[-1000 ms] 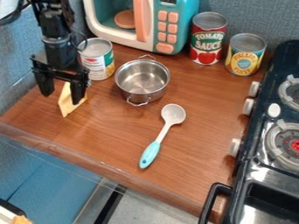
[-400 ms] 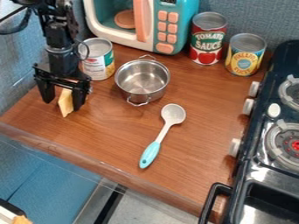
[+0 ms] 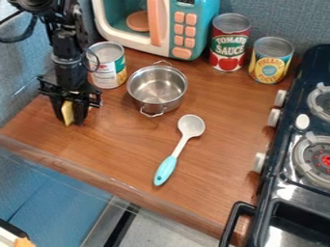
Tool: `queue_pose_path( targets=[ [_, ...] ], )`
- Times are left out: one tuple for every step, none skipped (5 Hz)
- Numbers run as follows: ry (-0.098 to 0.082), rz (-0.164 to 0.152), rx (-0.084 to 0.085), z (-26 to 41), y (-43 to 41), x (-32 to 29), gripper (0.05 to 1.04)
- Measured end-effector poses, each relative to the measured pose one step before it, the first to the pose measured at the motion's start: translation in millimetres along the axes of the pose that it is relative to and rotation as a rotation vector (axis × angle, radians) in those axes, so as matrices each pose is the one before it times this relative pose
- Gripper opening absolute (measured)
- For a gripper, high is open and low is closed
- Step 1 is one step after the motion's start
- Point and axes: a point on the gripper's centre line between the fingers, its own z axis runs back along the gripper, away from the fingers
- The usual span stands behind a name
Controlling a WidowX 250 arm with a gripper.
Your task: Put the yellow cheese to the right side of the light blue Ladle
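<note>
Yellow cheese (image 3: 67, 113) is appearing as a narrow, upright piece between the dark fingers of the pincer (image 3: 69, 120), near the left edge of the desk (image 3: 122, 144). Its visible face is a soft, pale yellow, and its lower end is tapering toward the wood; much of its outline is hiding behind the fingers. The pincer is pinching the cheese from both sides and pointing downward; whether the lower end is touching the desk, one cannot tell. The black arm (image 3: 63, 43) is hanging above, coming in from the upper left.

Just behind the pincer, a white and green can (image 3: 105, 67) is standing upright. To the right of that can, a silver pot (image 3: 157, 87) with two small handles is sitting open. Lower and farther right, well apart from the cheese, the ladle (image 3: 166, 169) is lying at a slant, its pale gray scoop pointing away from the front edge and its light blue handle pointing toward it.

Behind the pot, a teal and white toy microwave (image 3: 203, 29) is standing with peach buttons. A red can (image 3: 229, 48) and a yellow can (image 3: 270, 62) are standing to its right, and a black stove (image 3: 277, 185) is filling the right side.
</note>
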Motion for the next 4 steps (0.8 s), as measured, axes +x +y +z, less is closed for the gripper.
queue_pose_path(
  targets=[
    [0.0015,0.0033,-0.0247,3.24,-5.08,-7.00,0.258],
    [-0.0498,0.0055,-0.0338,23.41,-5.80,-4.69,0.215],
    [-0.0733,-0.0240,-0.0471,33.35,-21.81,-12.36,0.215],
    [-0.0353,-0.0527,-0.0332,17.60,-32.06,-13.67,0.215]
  ],
)
